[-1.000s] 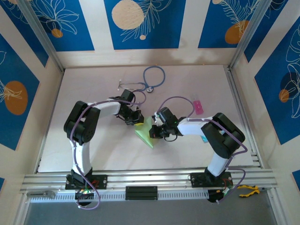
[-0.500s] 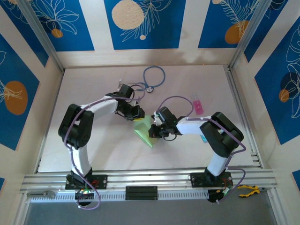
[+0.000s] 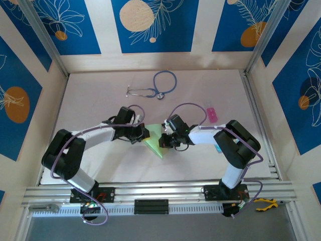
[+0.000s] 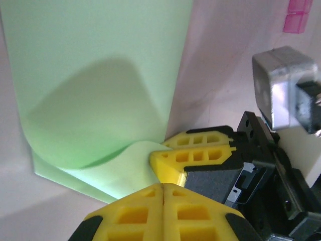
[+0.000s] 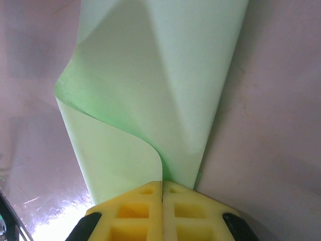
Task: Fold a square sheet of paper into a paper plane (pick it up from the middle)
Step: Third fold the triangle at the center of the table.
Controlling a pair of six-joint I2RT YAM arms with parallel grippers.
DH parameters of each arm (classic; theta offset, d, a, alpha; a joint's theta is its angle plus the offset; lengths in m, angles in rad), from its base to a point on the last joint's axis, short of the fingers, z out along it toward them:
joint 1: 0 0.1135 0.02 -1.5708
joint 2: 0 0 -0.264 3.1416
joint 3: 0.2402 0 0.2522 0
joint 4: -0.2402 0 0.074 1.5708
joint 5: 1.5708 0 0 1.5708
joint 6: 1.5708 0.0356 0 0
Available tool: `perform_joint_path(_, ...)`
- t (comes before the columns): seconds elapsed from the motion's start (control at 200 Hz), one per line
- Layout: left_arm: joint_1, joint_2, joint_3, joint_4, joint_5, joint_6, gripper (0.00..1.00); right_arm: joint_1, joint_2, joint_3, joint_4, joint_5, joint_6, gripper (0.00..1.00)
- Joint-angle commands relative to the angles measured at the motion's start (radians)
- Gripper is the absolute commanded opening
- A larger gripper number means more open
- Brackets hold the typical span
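Observation:
The square sheet of paper is pale green and lies mid-table, folded into a pointed triangle. One flap curls up off it in the left wrist view and in the right wrist view. My left gripper is at its left edge, jaws together where the lifted flap's edge meets their seam. My right gripper is at the right edge, shut on the same flap. In the left wrist view, the right gripper sits just behind my left fingertips, nearly touching.
A blue stethoscope lies at the back of the table. A small pink block sits behind the right arm, also at the left wrist view's top corner. Aluminium rails run along the near edge.
The left arm has swung higher, bringing its gripper from behind the paper to the paper's left edge, and its jaws closed. The right arm and paper held still.

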Motion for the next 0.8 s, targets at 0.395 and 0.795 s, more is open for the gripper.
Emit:
perform_joint_path(0.395,-0.069,0.052,-0.096,0.297,-0.029,-0.181,0.00,0.020,0.016,-0.015,-0.029,0.024,0.017,0.01)
perform_joint_path(0.795,-0.070,0.105,-0.109,0.283,-0.028,-0.178,0.00,0.022,0.012,-0.009,-0.062,0.049,0.009,0.01)
